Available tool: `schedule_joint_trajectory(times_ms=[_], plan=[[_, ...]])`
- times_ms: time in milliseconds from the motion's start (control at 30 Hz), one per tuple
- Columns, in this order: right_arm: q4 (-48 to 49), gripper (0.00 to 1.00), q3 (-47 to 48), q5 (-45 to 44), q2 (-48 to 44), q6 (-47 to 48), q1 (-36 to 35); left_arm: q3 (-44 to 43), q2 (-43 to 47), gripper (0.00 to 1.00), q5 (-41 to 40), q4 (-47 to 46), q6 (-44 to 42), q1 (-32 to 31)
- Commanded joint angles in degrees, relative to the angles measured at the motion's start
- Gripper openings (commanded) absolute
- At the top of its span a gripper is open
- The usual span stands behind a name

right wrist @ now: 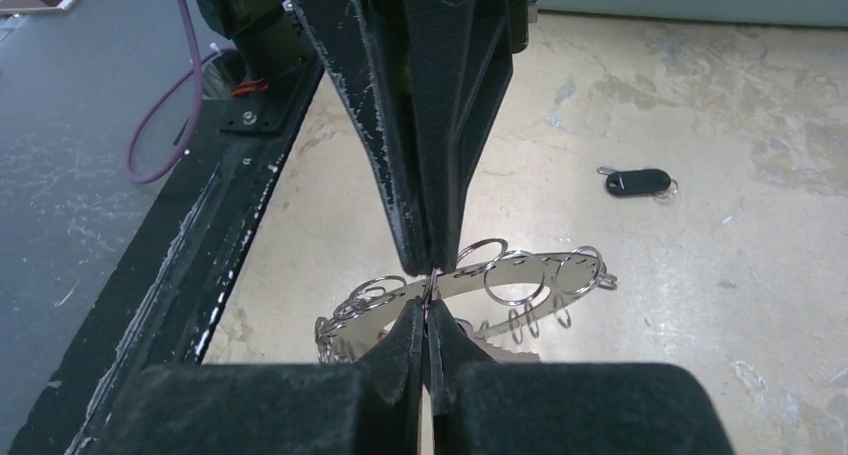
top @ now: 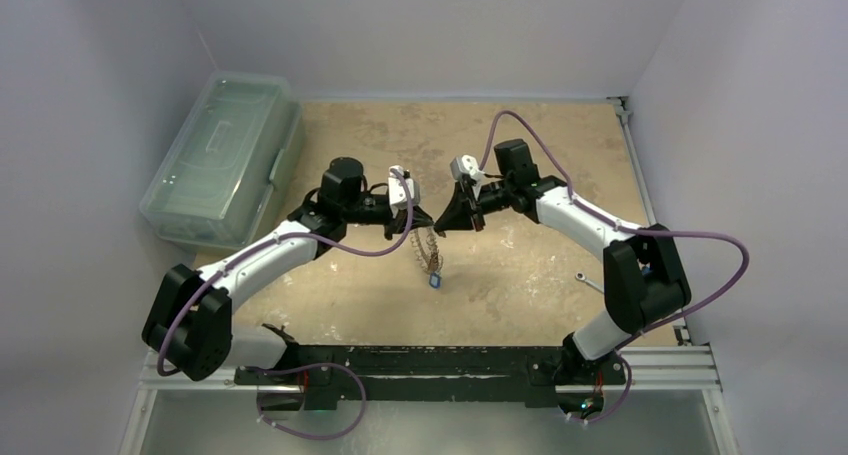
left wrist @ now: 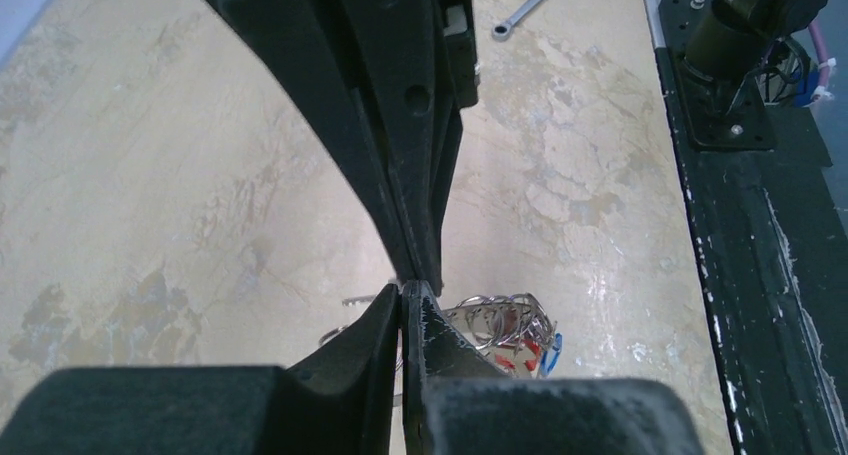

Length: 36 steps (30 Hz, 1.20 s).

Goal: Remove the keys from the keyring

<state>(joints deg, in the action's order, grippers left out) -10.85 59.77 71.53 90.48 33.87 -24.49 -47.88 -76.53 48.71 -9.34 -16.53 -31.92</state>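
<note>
Left hand (top: 410, 213) and right hand (top: 452, 215) meet tip to tip at centre frame in the overhead view, both raised above the desk (top: 520, 265). The keyring (top: 430, 247) hangs between and below them, seen edge-on, with a blue-headed key (top: 436, 280) lowest. A clear plastic box (top: 222, 155) sits at upper left. A spanner (top: 590, 281) lies at right, well apart.

Left wrist view: the left hand's jaws are pressed together at lower centre and appear to nip the thin metal of the keyring. A bunch of keys (left wrist: 505, 327) hangs just right of the tips, with red and blue heads among them.

Right wrist view: the right hand's jaws are likewise closed to a hairline, gripping the keyring's band at mid-frame. Small split rings (right wrist: 510, 280) are threaded along it. A black key fob (right wrist: 640, 182) lies on the desk at right, apart from the ring.

Assessment: early stage. The bulk of the keys are on the ring, so nearly all the removal is left to do. Whether the fob came off the ring cannot be told.
</note>
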Motion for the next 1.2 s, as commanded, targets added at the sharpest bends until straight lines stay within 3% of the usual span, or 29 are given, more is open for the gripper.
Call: schedule_joint_trajectory(times_ms=[0,100,233,400,533,733,1167], plan=[[-4.8,0.00,2.8,-4.2,-0.2,1.5,-0.2,-4.2,-0.7,0.14,2.0,9.0,-5.4,3.2],[-10.0,0.00,5.5,-8.4,0.2,2.7,-0.3,-7.5,-1.3,0.39,2.6,22.0,-15.5,5.5],[-13.3,0.00,6.6,-11.9,0.1,2.7,-1.2,-10.4,-0.8,0.54,1.9,33.5,-28.1,5.8],[-11.5,0.00,5.5,-10.8,0.1,1.4,-1.9,-10.3,-1.7,0.46,3.3,35.3,-34.1,5.2],[-10.0,0.00,5.2,-9.4,-0.3,0.7,-2.0,-9.4,-2.3,0.36,0.9,30.6,-32.4,2.6],[-10.5,0.00,5.8,-8.8,-0.6,0.8,-2.2,-9.0,-3.6,0.32,-0.4,22.9,-28.0,0.3],[-12.6,0.00,6.9,-8.4,-0.7,2.0,-2.8,-9.2,-5.6,0.31,-6.9,22.3,-29.9,-4.7]])
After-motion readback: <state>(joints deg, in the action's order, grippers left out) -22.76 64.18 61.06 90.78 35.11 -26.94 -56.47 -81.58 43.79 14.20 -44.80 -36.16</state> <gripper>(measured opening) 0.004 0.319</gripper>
